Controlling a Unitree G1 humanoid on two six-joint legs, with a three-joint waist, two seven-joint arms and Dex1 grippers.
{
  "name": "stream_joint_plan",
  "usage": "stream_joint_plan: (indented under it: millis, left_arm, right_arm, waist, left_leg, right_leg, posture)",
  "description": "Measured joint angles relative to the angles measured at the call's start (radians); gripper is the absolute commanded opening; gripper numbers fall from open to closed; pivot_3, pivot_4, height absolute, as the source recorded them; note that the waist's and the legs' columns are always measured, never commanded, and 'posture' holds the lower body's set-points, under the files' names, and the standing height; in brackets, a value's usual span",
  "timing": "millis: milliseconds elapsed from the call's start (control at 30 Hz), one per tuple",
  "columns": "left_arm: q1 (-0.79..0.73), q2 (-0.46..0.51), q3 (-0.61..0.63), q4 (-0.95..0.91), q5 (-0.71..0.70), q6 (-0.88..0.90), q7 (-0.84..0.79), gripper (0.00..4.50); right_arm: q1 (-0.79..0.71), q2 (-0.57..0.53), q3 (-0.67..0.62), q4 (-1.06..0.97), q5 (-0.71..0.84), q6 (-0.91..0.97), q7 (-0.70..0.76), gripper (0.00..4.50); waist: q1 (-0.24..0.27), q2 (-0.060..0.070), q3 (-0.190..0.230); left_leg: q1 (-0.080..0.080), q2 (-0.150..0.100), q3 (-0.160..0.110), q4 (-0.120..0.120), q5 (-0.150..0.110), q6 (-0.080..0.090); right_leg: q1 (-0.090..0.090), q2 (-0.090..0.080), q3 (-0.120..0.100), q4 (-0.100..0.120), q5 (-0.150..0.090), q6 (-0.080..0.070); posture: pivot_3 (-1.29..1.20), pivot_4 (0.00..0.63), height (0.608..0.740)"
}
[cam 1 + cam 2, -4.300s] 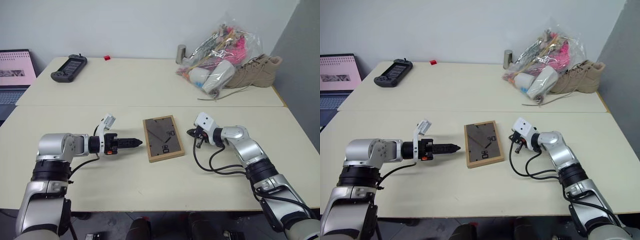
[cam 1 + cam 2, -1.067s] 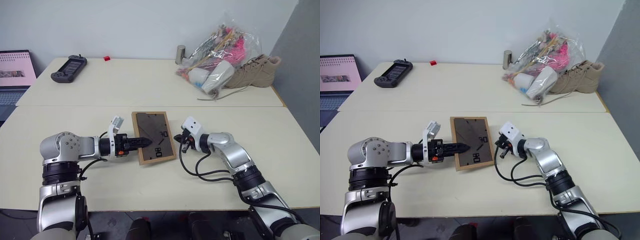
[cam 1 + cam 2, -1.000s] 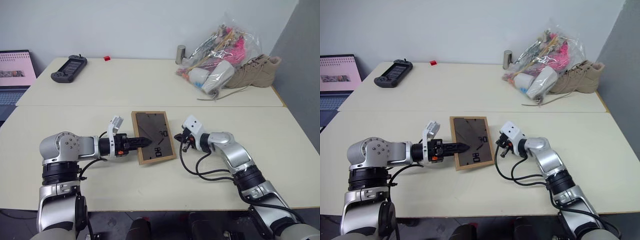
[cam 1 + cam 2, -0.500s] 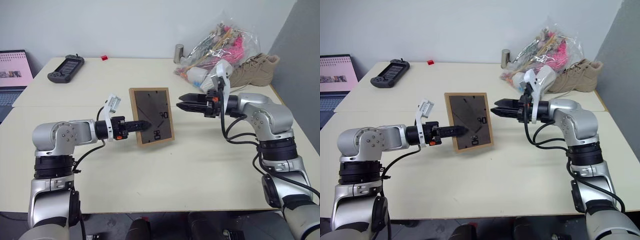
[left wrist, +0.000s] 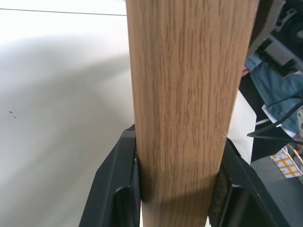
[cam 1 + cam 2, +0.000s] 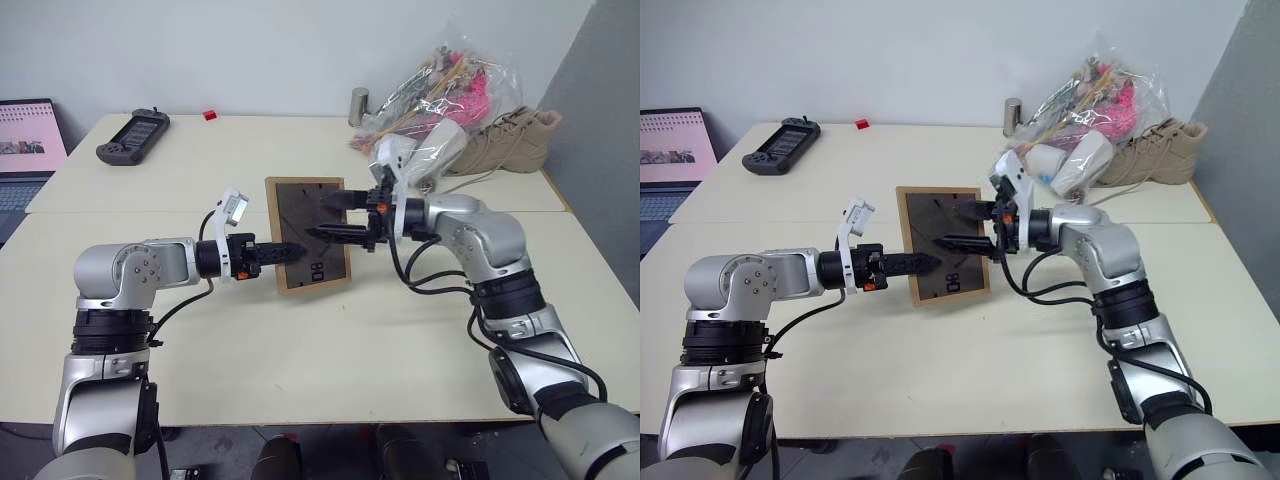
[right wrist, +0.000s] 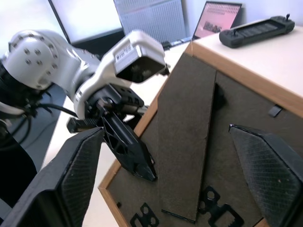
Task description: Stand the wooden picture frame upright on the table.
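While the left gripper (image 6: 285, 251) clamps the wooden picture frame (image 6: 312, 235) by its edge, the right gripper (image 6: 330, 217) spreads wide at its dark back. Lifted, the frame hangs over the table (image 6: 330, 345), near the middle seam.

Game controller (image 6: 132, 122), laptop (image 6: 27, 130), boot (image 6: 506, 140)

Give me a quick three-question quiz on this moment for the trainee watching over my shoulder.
1. Which gripper clamps the wooden picture frame?
2. True or false: the right gripper has its fingers spread open at the frame's dark back.
3. What black device lies at the table's far left corner?

Key:
1. The left gripper, on the frame's edge.
2. True.
3. A handheld game controller.
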Motion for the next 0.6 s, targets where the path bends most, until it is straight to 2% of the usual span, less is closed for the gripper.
stream_joint_plan:
  millis: [333,600]
  left_arm:
    - [0.002,0.015,-0.001,0.0,0.0,-0.011,-0.006,1.27]
    - [0.005,0.025,-0.021,0.001,-0.002,-0.013,-0.029,1.27]
  right_arm:
    - [0.01,0.031,0.032,-0.061,-0.006,0.016,-0.014,4.45]
    - [0.047,-0.049,0.0,-0.2,0.124,0.189,0.035,4.45]
  waist:
    - [0.001,0.0,0.0]
    - [0.001,0.0,0.0]
  left_leg:
    - [0.0,0.0,0.0,0.0,0.0,0.0]
    - [0.0,0.0,0.0,0.0,0.0,0.0]
  right_leg:
    - [0.0,0.0,0.0,0.0,0.0,0.0]
    - [0.0,0.0,0.0,0.0,0.0,0.0]
  posture:
    - [0.0,0.15,0.74]
    - [0.0,0.15,0.74]
